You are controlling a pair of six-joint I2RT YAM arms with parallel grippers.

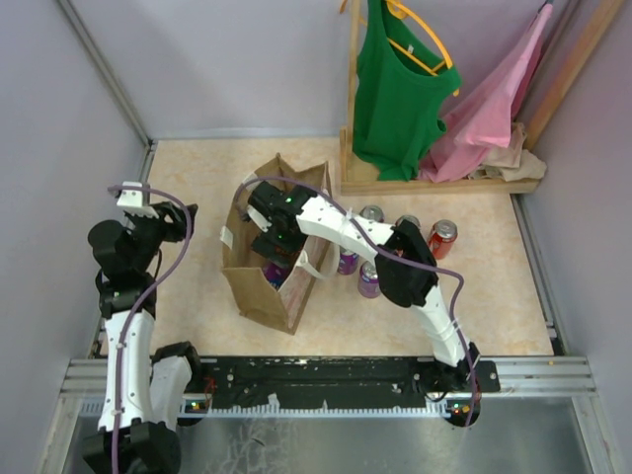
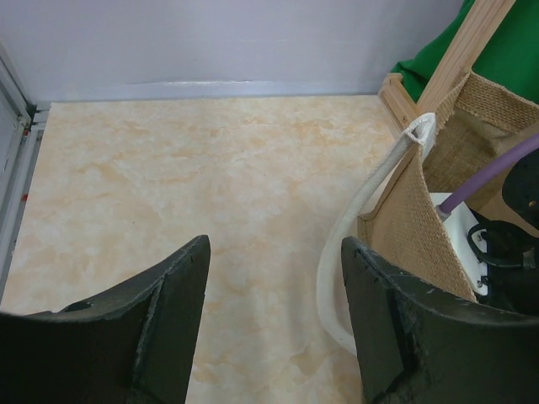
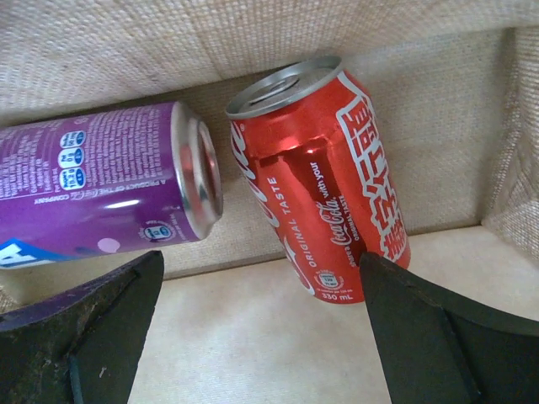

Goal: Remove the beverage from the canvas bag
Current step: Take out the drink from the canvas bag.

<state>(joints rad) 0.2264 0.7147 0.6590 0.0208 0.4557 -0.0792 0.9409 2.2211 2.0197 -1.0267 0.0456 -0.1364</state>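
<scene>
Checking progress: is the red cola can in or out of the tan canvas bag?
In: the red cola can lies against the tan woven canvas bag walls, just ahead of the open right gripper.

Bright, even light; shadows soft.
Glare streaks on the red can (image 3: 324, 160) and purple can (image 3: 101, 181); lower corners of both wrist views dark, slightly soft.

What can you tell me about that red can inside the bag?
The shiny red metal cola can with white lettering and a silver top sits inside the tan woven canvas bag, base on the pale floor, leaning toward the fabric wall. A purple drink can lies on its side beside it. The right gripper hangs open before it, not touching.
</scene>
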